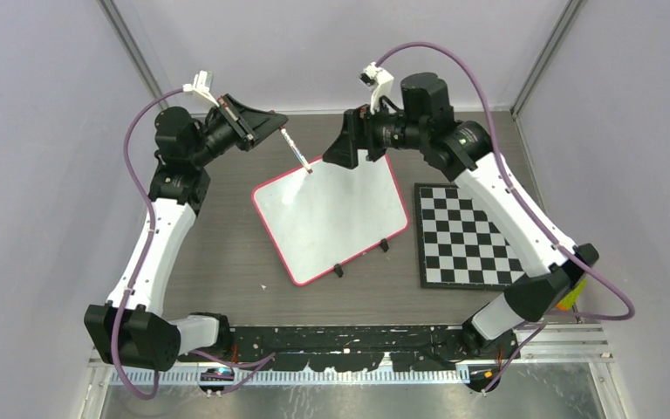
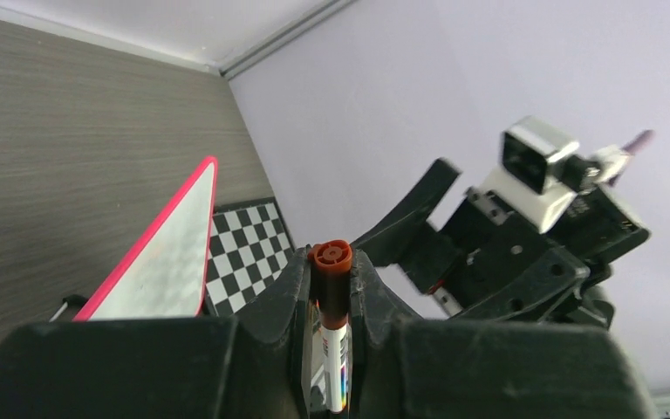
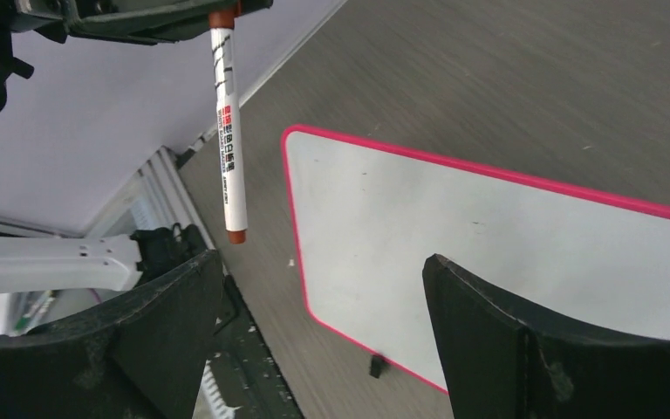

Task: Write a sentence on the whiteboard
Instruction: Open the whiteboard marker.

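The whiteboard lies on the table, white with a pink rim and two black feet, and no writing shows on it. My left gripper is shut on a white marker with brownish-red ends. The marker's lower end hangs high over the board's far edge. The left wrist view shows the marker clamped between the fingers. My right gripper is open and empty above the board's far edge. The right wrist view shows the marker hanging beside the board, in front of the right gripper.
A black-and-white checkered board lies right of the whiteboard, and also shows in the left wrist view. Pale lavender walls close in the table at back and sides. A black rail runs along the near edge between the arm bases.
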Motion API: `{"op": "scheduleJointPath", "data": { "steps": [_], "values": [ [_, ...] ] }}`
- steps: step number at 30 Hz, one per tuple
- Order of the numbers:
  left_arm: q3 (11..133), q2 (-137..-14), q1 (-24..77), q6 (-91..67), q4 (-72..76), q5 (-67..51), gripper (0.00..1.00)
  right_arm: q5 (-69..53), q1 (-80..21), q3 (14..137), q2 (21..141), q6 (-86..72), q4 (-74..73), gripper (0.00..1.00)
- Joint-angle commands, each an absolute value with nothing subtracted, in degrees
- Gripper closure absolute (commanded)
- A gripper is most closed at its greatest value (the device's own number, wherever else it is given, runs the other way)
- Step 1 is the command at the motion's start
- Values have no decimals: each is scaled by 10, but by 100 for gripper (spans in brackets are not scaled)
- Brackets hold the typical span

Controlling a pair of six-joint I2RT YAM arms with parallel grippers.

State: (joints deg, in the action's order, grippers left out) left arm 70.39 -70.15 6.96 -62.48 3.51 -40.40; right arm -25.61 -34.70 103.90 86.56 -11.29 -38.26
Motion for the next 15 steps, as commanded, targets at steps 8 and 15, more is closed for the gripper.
{"op": "scheduleJointPath", "data": {
  "steps": [8,15],
  "values": [
    [694,-697,80,-650,76,-363,100,-385,-368,1089,950,-286,-296,12],
    [674,-699,82,-677,104,-364,100,-358,-401,1099,972,-314,-292,17]
  ]
}}
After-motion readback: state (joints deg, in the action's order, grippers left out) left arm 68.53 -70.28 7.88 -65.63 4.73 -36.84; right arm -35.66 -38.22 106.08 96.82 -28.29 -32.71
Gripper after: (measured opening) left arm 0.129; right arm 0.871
